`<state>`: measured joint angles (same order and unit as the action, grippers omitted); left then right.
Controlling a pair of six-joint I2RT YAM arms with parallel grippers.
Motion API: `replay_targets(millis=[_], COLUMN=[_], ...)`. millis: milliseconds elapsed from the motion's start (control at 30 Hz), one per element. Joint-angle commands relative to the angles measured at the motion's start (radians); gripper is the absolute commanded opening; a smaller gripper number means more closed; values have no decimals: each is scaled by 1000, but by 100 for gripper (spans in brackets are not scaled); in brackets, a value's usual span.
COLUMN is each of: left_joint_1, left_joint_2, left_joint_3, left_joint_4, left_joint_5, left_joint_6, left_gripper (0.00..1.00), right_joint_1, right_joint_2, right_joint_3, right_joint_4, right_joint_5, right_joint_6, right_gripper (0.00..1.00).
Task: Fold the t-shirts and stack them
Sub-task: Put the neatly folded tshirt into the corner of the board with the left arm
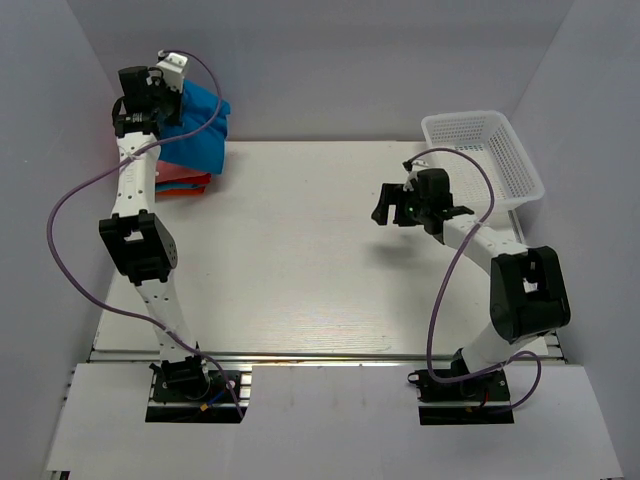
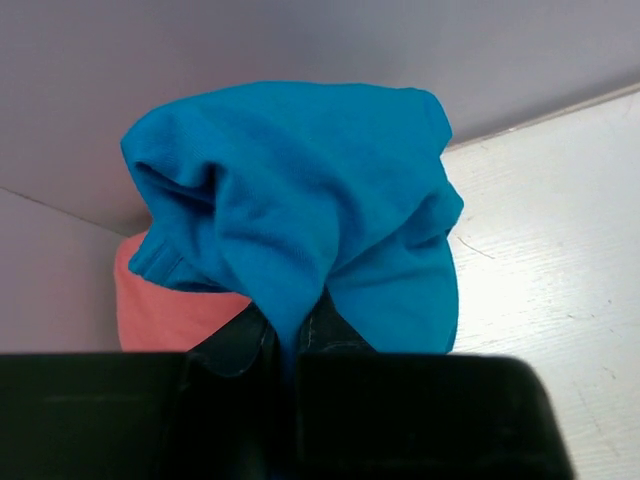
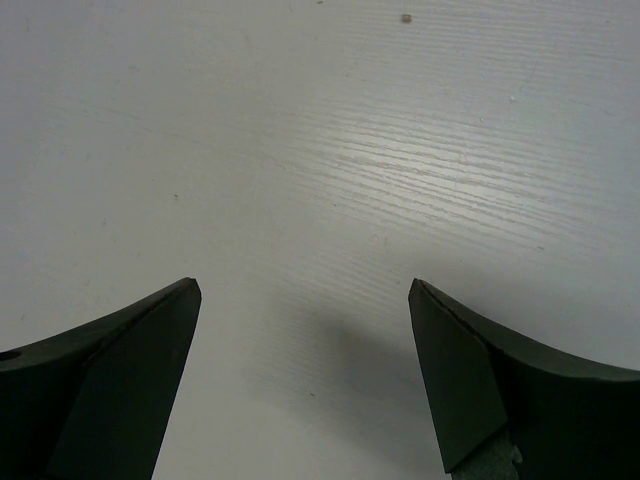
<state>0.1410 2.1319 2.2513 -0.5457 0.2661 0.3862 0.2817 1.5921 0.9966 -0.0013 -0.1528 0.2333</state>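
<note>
Across the middle, the white table (image 1: 300, 260) gives wide open room between the two arms, hemmed by walls on the left, right and far sides. At the far right corner a mesh basket (image 1: 485, 150) sits by the table's edge. At the far left corner the blue t-shirt (image 1: 200, 130) hangs bunched above the folded stack (image 1: 185, 186), pinched tight in the left gripper (image 2: 295, 335), that arm stretched far. The right gripper (image 3: 305, 300) hovers over bare table, jaws spread wide, arm bent.
</note>
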Motion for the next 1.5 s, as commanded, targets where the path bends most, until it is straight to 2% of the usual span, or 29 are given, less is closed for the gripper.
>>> replay_targets(millis=[0,167,500,700,867,900,933,967,1000,1233,1400,1467], left_joint_1=[26,48,89,98,98,98,98,98,98,78,78,69], left_joint_2=[-99,-70,46,92,128,138,138,138,138,138,128,128], left_joint_3=[62,62,51,36,27,39,39,48,48,44,33,21], left_joint_4=[93,138,180,251,319,334,345,345,355,354,334,322], left_joint_5=[-5,4,-16,-120,-277,-306,-367,-390,-404,-426,-323,-276], left_joint_6=[-7,-17,-7,19,-7,-7,-16,-17,-17,-62,-84,-142], left_gripper=[0,0,0,0,0,13,37,71,100,100,100,100], right_joint_1=[-3,-4,-3,-3,1,-1,-3,2,1,4,1,2], right_joint_2=[37,80,97,121,131,128,123,121,120,109,82,78], right_joint_3=[68,93,119,148,168,168,168,169,169,163,137,129], right_joint_4=[15,32,24,9,3,3,3,3,3,-32,-16,-14], right_joint_5=[-51,-108,-88,-83,-76,-68,-68,-62,-62,-60,-62,-62], right_joint_6=[14,26,24,32,20,18,15,15,14,11,11,11], right_gripper=[90,90,90,90,90,90,90,90,90,90,90,90])
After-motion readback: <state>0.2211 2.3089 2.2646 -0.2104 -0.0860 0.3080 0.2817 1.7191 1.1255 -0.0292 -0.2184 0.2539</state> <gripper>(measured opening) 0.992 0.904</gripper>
